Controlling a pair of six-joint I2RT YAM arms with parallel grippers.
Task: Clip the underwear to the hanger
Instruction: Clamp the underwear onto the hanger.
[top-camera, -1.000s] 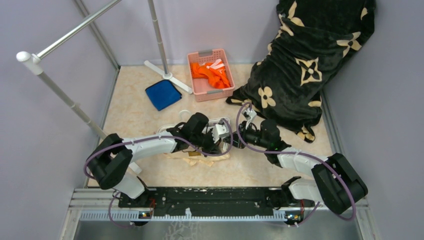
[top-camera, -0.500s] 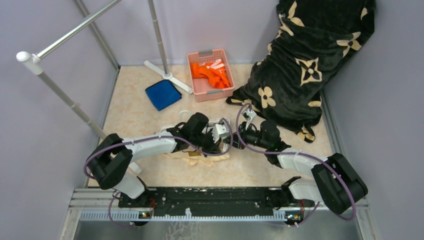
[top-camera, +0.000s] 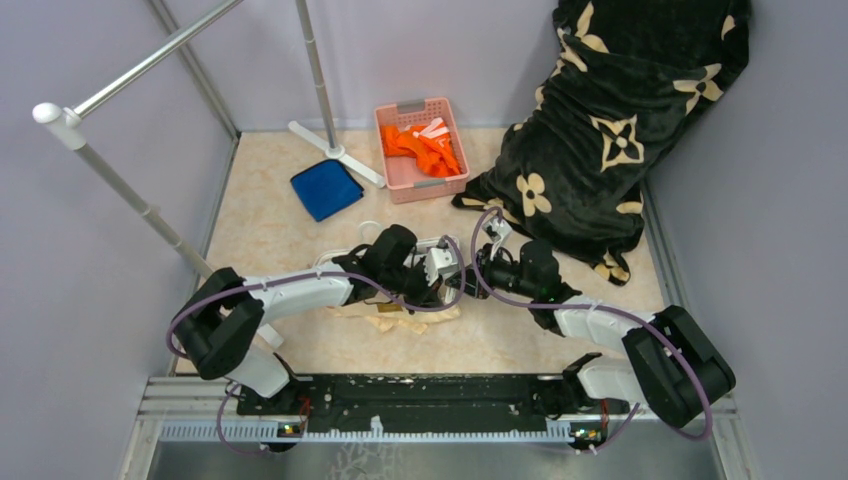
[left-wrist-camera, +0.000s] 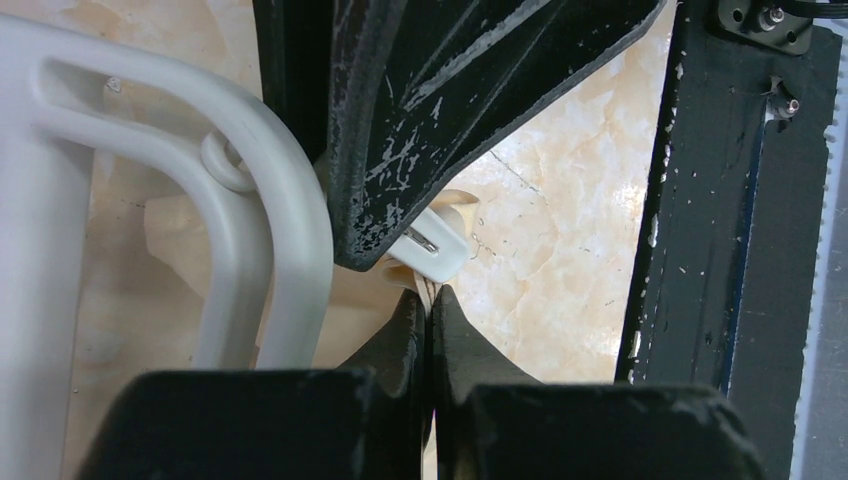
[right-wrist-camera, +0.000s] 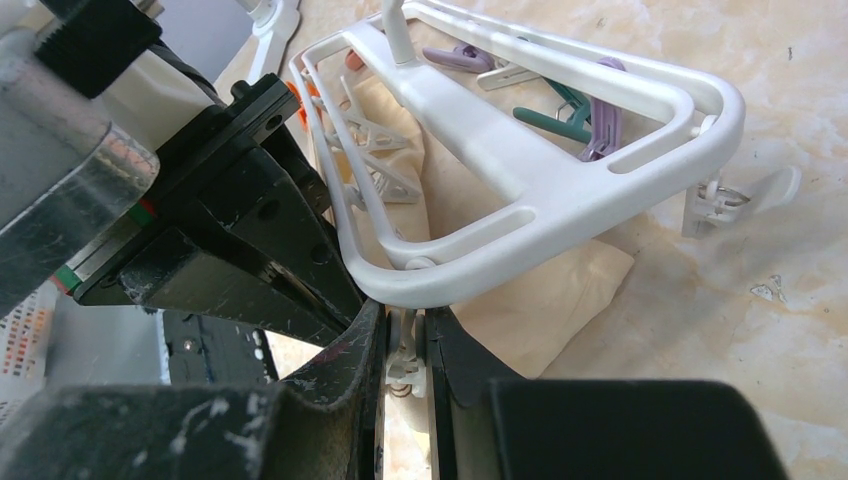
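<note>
The white hanger (right-wrist-camera: 540, 190) is tilted over the marble floor, its near end held up, with the pale peach underwear (right-wrist-camera: 540, 300) spread under it. My right gripper (right-wrist-camera: 405, 335) is shut on a small white clip (right-wrist-camera: 404, 362) that dangles from the hanger's near corner. My left gripper (left-wrist-camera: 431, 295) is shut on a thin edge of the underwear (left-wrist-camera: 455, 205), right beside that clip (left-wrist-camera: 437, 252). In the top view both grippers meet over the hanger (top-camera: 340, 258) at mid-floor, the left gripper (top-camera: 428, 288) touching the right gripper (top-camera: 468, 276); the underwear (top-camera: 400, 318) shows just below them.
A pink basket (top-camera: 392, 150) of orange clothes and a blue folded cloth (top-camera: 326, 189) sit at the back. A black flowered blanket (top-camera: 600, 130) fills the back right. The grey rack pole (top-camera: 318, 70) stands behind. Purple and green clips (right-wrist-camera: 590, 110) lie inside the frame.
</note>
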